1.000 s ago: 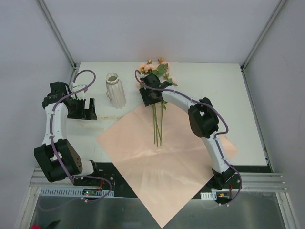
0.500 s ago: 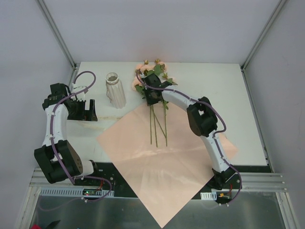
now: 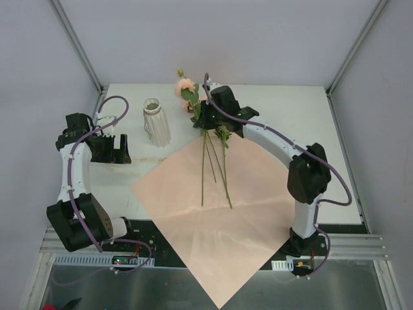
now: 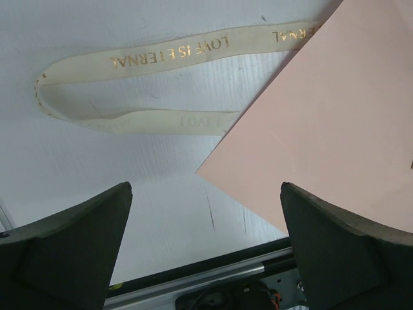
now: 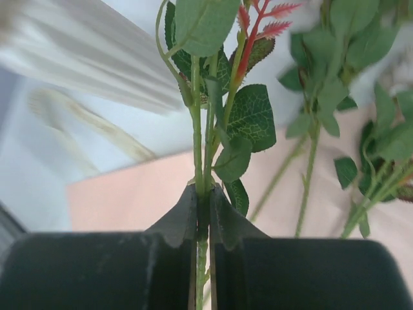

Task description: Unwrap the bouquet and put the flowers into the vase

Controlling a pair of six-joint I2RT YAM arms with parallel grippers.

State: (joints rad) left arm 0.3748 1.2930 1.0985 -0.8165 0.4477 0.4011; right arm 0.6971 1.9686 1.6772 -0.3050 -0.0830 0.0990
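Overhead, two close wrist views; shared paper point(image 3: 213, 239)

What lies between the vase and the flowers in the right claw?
Only bare white table, in the top view; vase and held flowers stand apart.

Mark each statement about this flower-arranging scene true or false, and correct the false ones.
1. The right gripper is shut on a green flower stem. True.
2. The vase already holds flowers. False: it stands empty.
3. The pink paper lies unfolded on the table. True.
4. The left gripper grips the ribbon. False: it is open, and the ribbon lies loose on the table.
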